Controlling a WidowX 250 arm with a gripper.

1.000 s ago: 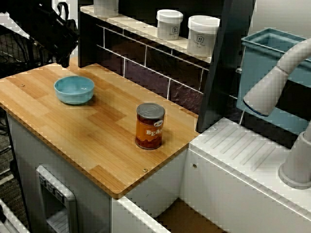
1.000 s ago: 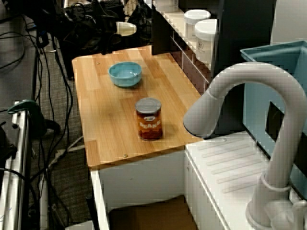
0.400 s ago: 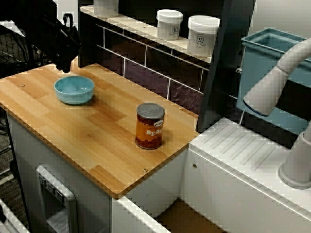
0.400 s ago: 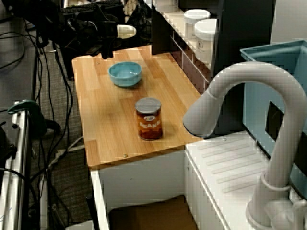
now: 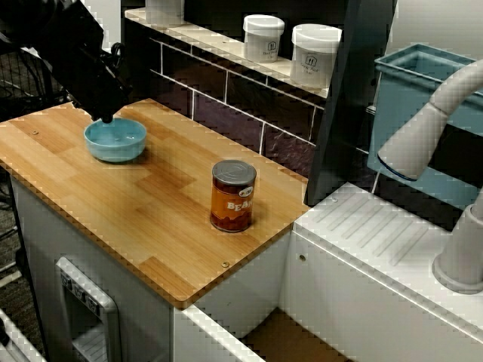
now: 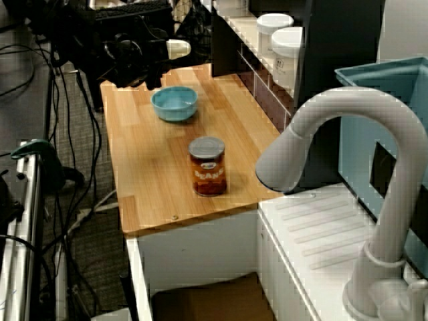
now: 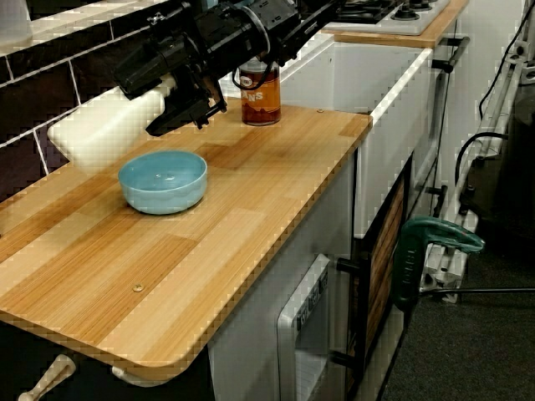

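— Bowl spotting is being done first. Where is the blue bowl (image 5: pixel 115 139) being kept?

— It is being kept on the wooden bench (image 5: pixel 151 219), toward the end far from the pale tap (image 5: pixel 423 136), well apart from the orange can (image 5: pixel 233 195). Nothing is being seen inside it.

— And the jaws?

— They are being held low by the black arm (image 5: pixel 75 53), just over the bowl's rim. A white, cup-like container looks to be gripped. How far apart the jaws are being held cannot be told. Whether the rim is being touched cannot be told either.

— How is the bowl being judged to handle?

— It is being judged light, stiff and smooth, so likely slippery, and it may chip if it is dropped. The rim is being judged the best place to take hold: one tip inside the wall, one outside. The round sides are being judged too wide and slick.

— What else is being shown?

— White jars (image 5: pixel 263 37) are being stored on the shelf (image 5: pixel 219 47) behind the bench.
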